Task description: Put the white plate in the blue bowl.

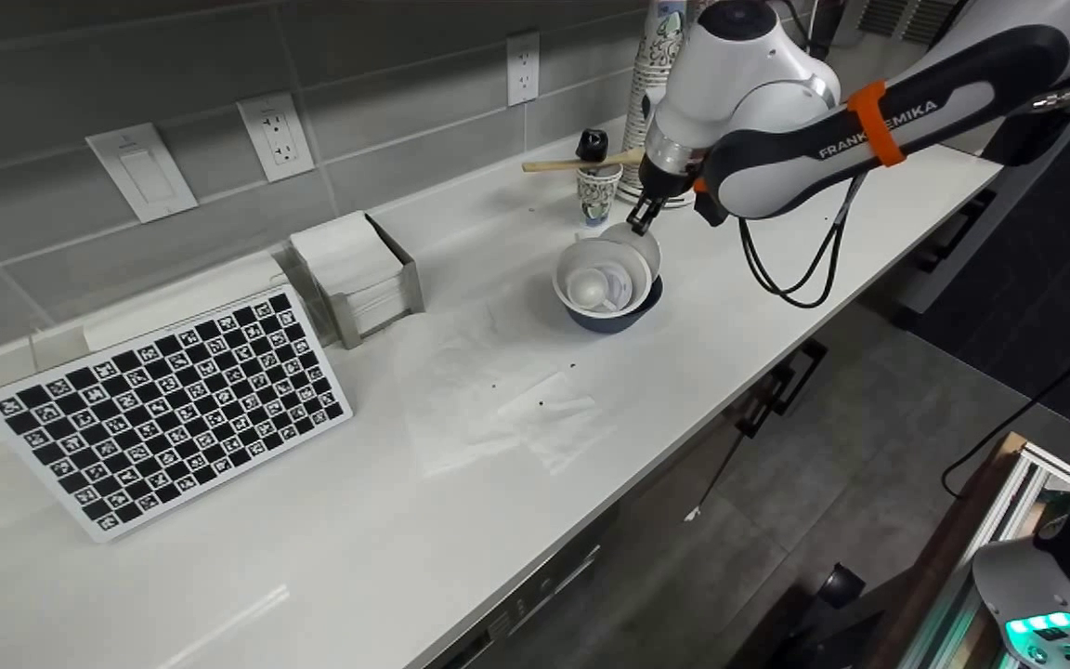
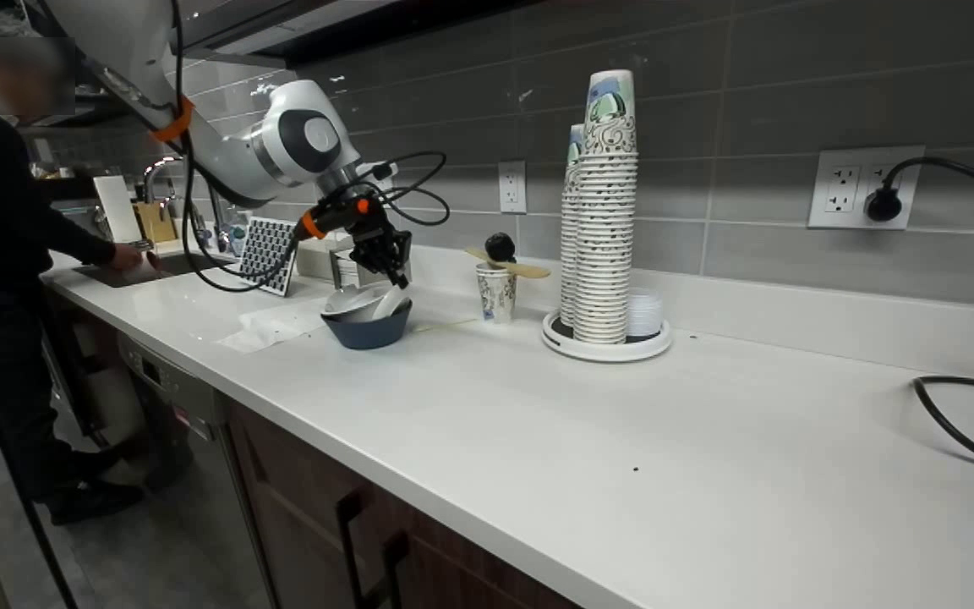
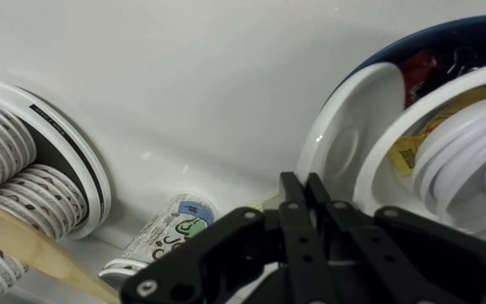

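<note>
While one gripper (image 3: 302,178) pinches one white plate (image 3: 359,120) between two fingers (image 3: 290,188), the plate leans in one blue bowl (image 2: 369,332) beside one white bowl (image 3: 367,179).

On the counter (image 2: 588,431), the plate (image 3: 350,131) tilts partly inside the bowl (image 2: 367,332), beside another dish (image 3: 403,126).

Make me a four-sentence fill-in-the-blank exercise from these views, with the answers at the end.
1. The gripper is shut on the rim of the white plate, which is ____ (level or tilted).
2. Below it, the bowl standing on the counter is coloured ____ outside.
3. The checkered board pairs white with ____.
4. The tall cup stacks stand on a tray that is ____ (round or square).

Missing words: tilted; blue; black; round.
</note>
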Robot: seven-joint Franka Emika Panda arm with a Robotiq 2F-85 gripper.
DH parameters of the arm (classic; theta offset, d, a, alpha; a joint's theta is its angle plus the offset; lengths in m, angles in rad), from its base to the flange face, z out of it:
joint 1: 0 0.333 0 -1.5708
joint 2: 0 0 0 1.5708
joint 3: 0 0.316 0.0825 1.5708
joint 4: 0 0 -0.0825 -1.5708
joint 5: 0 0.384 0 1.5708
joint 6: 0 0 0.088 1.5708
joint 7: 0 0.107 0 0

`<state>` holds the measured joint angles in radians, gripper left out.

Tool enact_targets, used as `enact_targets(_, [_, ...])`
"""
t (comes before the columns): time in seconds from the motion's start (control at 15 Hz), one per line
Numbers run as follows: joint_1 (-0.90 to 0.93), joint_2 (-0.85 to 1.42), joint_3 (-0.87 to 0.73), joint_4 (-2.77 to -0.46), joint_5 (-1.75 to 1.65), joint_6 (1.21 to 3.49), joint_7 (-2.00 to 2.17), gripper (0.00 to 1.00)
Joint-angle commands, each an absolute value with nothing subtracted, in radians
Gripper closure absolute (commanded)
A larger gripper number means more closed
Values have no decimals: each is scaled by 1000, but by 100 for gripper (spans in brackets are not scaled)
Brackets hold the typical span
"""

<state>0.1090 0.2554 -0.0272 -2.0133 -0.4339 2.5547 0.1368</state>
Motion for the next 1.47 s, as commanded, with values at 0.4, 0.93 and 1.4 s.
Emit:
enact_targets(0.4, [86,202,-17,-2022,-328,2532,160,26])
enact_targets(0.93, [-276,119,124,-2074,267,2330,-349,0])
enact_targets(1.4, [-329,64,-47,-2156,569,2238,-704,0])
